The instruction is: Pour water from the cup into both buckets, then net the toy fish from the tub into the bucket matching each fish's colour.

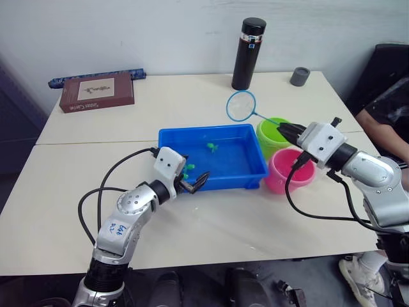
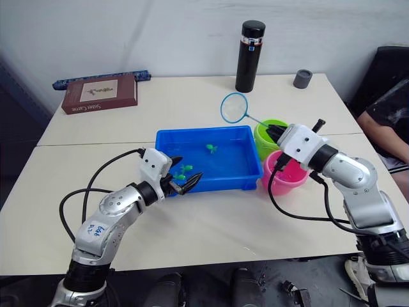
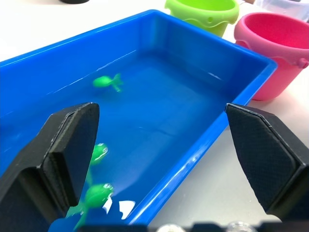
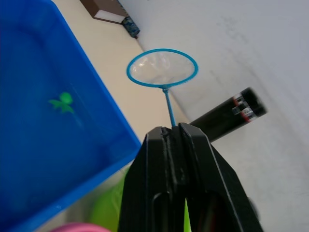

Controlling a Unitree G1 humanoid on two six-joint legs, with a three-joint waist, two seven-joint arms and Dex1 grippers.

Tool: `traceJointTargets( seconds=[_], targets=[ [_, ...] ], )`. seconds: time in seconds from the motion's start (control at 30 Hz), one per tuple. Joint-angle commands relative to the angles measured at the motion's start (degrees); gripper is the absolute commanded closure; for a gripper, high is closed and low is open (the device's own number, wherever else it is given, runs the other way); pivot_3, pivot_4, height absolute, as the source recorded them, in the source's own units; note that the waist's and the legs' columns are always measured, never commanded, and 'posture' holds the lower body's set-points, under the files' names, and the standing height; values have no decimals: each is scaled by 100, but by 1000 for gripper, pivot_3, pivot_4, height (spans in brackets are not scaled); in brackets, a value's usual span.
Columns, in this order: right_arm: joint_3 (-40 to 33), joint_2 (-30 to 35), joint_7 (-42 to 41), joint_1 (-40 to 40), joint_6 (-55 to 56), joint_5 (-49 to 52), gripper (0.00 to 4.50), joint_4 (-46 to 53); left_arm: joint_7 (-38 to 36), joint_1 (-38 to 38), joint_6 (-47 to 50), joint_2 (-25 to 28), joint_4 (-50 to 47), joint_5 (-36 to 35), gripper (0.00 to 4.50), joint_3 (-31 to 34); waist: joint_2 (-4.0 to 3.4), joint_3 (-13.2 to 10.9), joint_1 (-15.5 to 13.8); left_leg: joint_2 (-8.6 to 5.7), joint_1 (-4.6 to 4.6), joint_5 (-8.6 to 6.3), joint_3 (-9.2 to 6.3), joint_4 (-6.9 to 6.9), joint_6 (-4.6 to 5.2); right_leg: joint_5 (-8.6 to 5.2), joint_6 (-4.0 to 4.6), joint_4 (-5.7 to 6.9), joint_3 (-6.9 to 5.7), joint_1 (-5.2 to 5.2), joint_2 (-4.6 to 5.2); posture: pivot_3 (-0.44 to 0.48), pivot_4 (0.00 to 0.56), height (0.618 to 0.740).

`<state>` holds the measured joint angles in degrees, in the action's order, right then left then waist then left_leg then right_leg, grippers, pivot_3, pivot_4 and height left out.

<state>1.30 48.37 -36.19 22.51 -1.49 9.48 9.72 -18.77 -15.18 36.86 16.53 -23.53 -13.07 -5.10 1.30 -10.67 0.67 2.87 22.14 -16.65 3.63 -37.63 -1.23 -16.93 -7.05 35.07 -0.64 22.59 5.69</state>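
Note:
The blue tub [image 1: 255,171] sits mid-table with water in it and green toy fish [image 3: 107,81] floating, two more [image 3: 98,153] by its near-left corner. My left gripper [image 1: 195,181] is open at that corner, fingers [image 3: 67,145] spread wide over the rim. Just right of the tub stand the lime green bucket [image 1: 273,135] and, in front of it, the pink bucket [image 1: 289,173]. My right gripper [image 1: 282,130] is shut on the net's thin handle over the green bucket. The net's hoop [image 1: 241,105] hangs in the air behind the tub's far right corner. The cup is in view.
A tall black flask [image 1: 248,45] and a small grey cup [image 1: 300,76] stand at the back right. A brown book [image 1: 97,91] lies at the back left with a dark blue bar [image 1: 96,78] behind it. A person [image 1: 386,109] sits at the table's right end.

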Motion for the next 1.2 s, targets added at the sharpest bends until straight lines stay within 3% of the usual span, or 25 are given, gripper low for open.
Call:
traceJointTargets(
  seconds=[0.03, 0.33, 0.63, 1.2],
  targets=[
    [-169, 65, -361, -127, -311, 201, 4500, 351, 50, 38, -16, 23, -325, 8, 16, 77, 0, 0, -44, 0, 0, 0, 1, 0, 0, -1, 1, -1, 0, 0, 0, 0, 150, 740],
    [258, -134, -1140, -280, -402, 169, 4500, 355, 161, 130, 63, -24, -455, 13, 16, 69, 0, 0, -37, -1, 0, -1, 4, 1, 2, -2, 3, 0, 0, 3, 0, 0, 150, 740],
    [513, -420, -1154, -19, -438, -386, 4500, -430, 275, 174, 106, -58, -524, 19, 16, 72, 0, 0, -56, -3, 1, -1, 4, -4, 1, -2, 4, 2, 0, 4, 0, 0, 150, 740],
    [259, -990, -1438, 274, -2702, 566, 4500, -686, 344, 283, 132, -67, -649, 12, 16, 51, 0, 0, -49, -1, 1, -1, 2, -1, 1, -2, 6, 3, -1, 5, 0, 0, 150, 740]
  ],
)
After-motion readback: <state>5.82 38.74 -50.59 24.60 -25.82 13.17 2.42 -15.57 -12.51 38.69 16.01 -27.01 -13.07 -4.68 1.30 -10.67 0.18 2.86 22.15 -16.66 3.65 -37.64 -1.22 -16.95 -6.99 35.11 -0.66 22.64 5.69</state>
